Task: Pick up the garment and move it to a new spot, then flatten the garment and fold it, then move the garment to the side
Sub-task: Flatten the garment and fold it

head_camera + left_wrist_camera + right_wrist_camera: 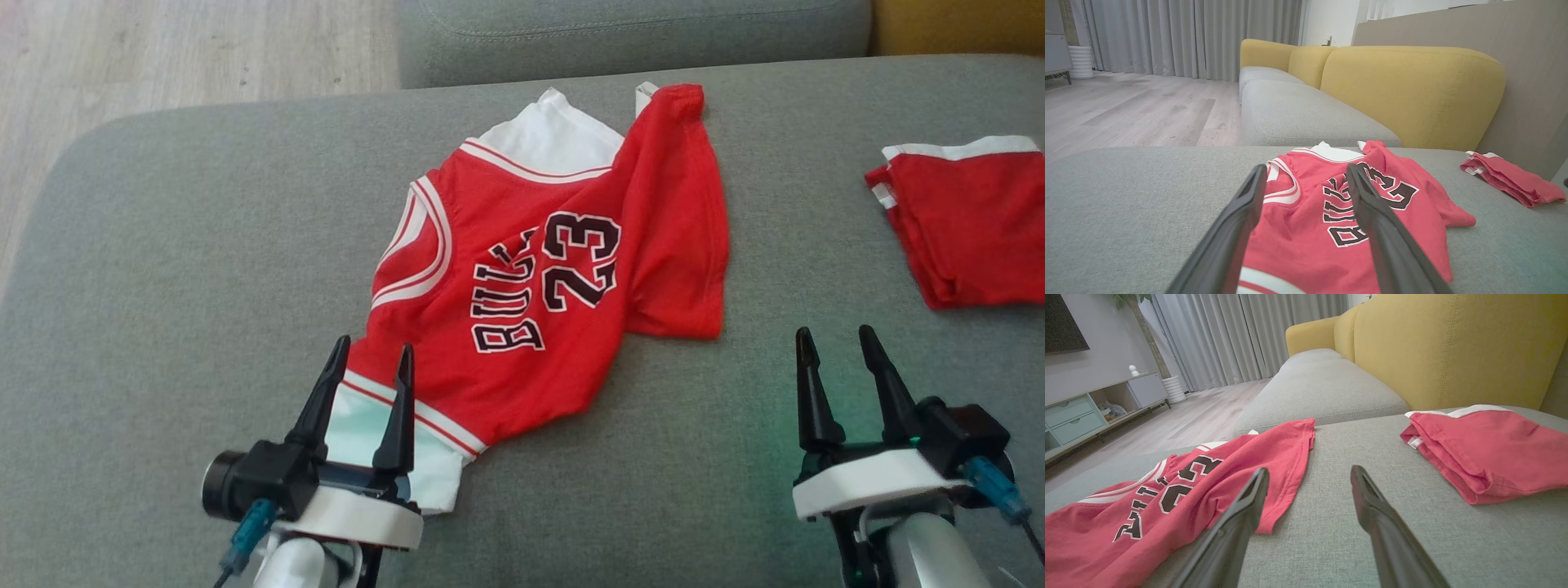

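Here, a rumpled red jersey (653,245) lies on the cushion (163,286); left gripper (375,345) and right gripper (834,330) hover wide open, seemingly awaiting pickup.

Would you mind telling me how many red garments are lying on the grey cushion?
2. The crumpled jersey numbered 23 lies midway across the grey cushion, its white hem by the left gripper. A folded red garment lies at the right; another could hide under it.

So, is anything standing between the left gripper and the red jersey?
Nothing visible. The left gripper, open, hangs over the white hem of the red jersey. The folded red garment lies apart, to the right.
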### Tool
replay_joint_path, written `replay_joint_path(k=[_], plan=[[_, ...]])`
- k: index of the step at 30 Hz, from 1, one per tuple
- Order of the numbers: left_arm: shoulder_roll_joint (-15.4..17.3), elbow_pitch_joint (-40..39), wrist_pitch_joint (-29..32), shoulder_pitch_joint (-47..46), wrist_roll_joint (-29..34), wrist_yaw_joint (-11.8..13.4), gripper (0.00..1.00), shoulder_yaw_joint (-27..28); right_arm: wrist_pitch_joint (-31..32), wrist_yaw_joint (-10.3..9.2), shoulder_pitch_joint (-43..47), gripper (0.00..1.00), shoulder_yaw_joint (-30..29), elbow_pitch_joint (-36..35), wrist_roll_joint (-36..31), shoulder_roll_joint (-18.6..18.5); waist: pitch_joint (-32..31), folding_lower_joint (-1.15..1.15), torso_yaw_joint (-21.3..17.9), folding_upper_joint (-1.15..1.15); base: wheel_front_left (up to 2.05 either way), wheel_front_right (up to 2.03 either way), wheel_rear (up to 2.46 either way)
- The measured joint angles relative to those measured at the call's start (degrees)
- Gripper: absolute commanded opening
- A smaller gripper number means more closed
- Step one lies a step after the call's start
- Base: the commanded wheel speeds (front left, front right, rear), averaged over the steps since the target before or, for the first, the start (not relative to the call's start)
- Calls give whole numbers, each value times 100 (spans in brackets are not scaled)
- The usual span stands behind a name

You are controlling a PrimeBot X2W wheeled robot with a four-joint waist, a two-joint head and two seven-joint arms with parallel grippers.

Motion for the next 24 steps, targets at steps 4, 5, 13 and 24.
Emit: replay_joint_path(k=[4,5,13,24], plan=[[0,0,0,0,0,-47,100,-25,0,0,-16,100,-1,4,-38,0,13,0,71,0,0,0,0],[-1,3,0,0,-1,-46,100,-33,0,0,-29,100,-2,54,-82,0,15,0,100,0,0,0,0],[-2,26,0,-36,0,-51,100,-215,315,0,-488,100,29,849,-51,-1,189,1,463,0,0,0,0],[-1,130,0,-237,-44,-48,100,-405,896,0,-1291,100,-289,2043,58,-9,533,1,1102,0,0,0,0]])
